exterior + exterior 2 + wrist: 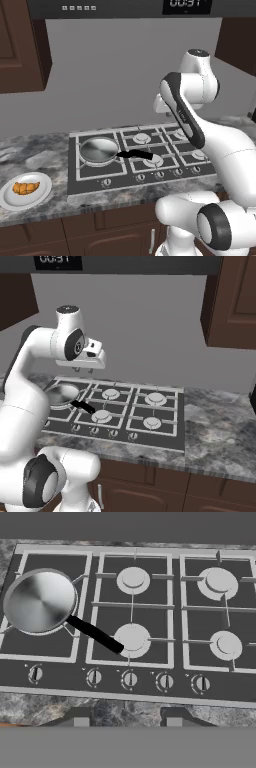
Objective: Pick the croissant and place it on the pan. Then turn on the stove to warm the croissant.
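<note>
Noting croissant lying on white plate near the desk's left front edge, well apart from pan on stove; fingers hovering parted, grasping nothing; judging pastry light, soft, crumbly, suiting a gentle mid-body pinch.

The pan is showing as polished, mirror-bright steel with a matt black handle, sitting near the left edge of the stove, whose top is looking like flat dark grey enamel under pale, dull grates and satin silver burners. At the bench's left end the croissant is looking golden and ridged on a smooth glossy white plate, while the bench itself is reading as mottled grey stone, and the cabinet fronts below are showing dark brown wood.
</note>
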Available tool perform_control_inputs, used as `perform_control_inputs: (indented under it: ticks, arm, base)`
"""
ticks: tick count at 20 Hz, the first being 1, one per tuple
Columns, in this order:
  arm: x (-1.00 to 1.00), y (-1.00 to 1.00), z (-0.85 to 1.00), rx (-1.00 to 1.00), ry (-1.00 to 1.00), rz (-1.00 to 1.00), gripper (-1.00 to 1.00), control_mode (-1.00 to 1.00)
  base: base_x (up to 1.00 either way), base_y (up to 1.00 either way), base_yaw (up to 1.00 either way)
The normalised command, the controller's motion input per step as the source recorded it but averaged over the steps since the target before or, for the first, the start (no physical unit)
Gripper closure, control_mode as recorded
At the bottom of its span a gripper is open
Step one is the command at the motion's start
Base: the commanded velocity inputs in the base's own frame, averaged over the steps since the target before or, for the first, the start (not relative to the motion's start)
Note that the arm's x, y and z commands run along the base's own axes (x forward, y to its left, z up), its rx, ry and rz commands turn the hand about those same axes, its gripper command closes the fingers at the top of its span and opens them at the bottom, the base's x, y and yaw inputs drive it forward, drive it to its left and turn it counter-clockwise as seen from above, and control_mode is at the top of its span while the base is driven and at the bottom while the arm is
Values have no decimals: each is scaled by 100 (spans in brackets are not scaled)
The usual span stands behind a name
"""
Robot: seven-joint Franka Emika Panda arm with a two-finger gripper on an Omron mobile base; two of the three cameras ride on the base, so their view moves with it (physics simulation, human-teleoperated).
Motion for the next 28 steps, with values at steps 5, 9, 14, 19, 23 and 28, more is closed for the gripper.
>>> perform_control_inputs:
  ticks: [5,9,14,19,23,28]
  arm:
    - [-4,11,-17,0,0,0,-100,-100]
    - [-13,27,-20,0,4,6,-100,-100]
    - [-17,30,-20,0,6,11,-100,-100]
    - [-16,36,-21,0,10,17,-100,-100]
    - [-13,44,-16,7,13,24,-100,-100]
    - [-10,52,-14,9,10,27,-100,-100]
  base:
    - [0,0,0]
    - [0,0,0]
    - [0,0,0]
    - [0,0,0]
    - [0,0,0]
    - [0,0,0]
